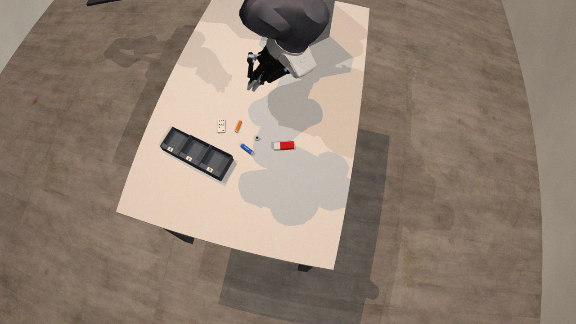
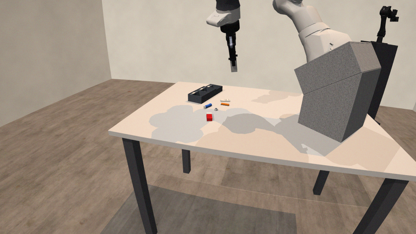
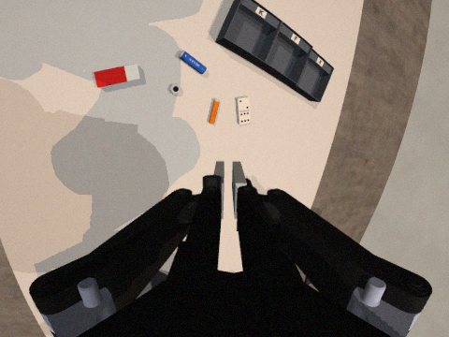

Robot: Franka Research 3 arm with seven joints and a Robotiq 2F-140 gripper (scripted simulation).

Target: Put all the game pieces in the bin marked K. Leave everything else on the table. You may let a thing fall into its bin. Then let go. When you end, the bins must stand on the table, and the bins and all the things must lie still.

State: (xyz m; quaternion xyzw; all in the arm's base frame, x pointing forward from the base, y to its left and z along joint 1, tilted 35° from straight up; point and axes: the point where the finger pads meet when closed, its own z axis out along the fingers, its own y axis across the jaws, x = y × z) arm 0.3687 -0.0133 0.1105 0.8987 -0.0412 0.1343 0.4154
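Observation:
A white domino (image 1: 221, 126) lies flat on the table beside a dark tray of three bins (image 1: 196, 153); it also shows in the wrist view (image 3: 243, 110) and in the side view (image 2: 225, 100). The bins carry small labels that each show a single letter. My gripper (image 1: 254, 83) (image 3: 227, 174) hangs high above the table, well back from the objects, with its fingers shut on nothing. In the side view the gripper (image 2: 233, 68) points straight down, far above the bins (image 2: 205, 93).
An orange cylinder (image 1: 238, 126), a blue cylinder (image 1: 246, 148), a small grey nut (image 1: 256, 138) and a red and white block (image 1: 282, 145) lie near the domino. A large grey box (image 2: 337, 90) at the arm's base stands on the table's far end.

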